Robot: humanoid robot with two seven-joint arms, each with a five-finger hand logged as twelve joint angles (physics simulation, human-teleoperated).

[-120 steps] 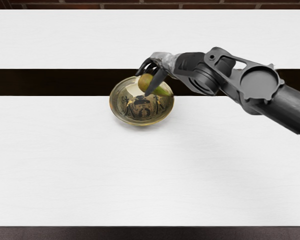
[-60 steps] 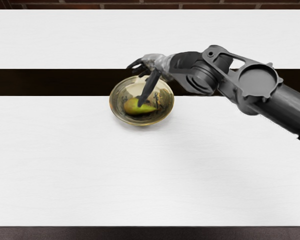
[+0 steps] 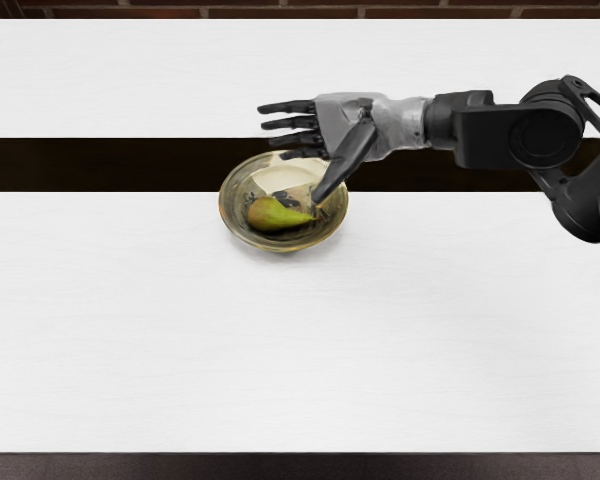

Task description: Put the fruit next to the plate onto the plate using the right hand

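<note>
- Fingers [image 3: 285,123] on your right hand [image 3: 330,125] are stretched out straight and spread, with nothing in them. The hand hovers above the far side of the plate [image 3: 280,245].
- Your thumb [image 3: 342,165] slants down towards the plate's far right rim. I cannot tell whether its tip touches the rim or only hangs just over it, so treat it as the part most likely to catch.
- Your fruit, a pear [image 3: 275,214], lies on its side inside the plate, left of the thumb tip and apart from it. The placing therefore looks done, and the step in hand is getting the hand clear.
- Raise the hand straight up first, and swing it off to the right only once the thumb is well above the rim. A sideways pull at this height could hook the rim.
- Go slowly. The plate looks like smooth, shiny metal on a smooth white counter [image 3: 300,340], so a nudge would probably slide it. The rounded pear would probably roll with it.
- Do not curl the fingers as you go, since a closing finger could brush the pear.
</note>
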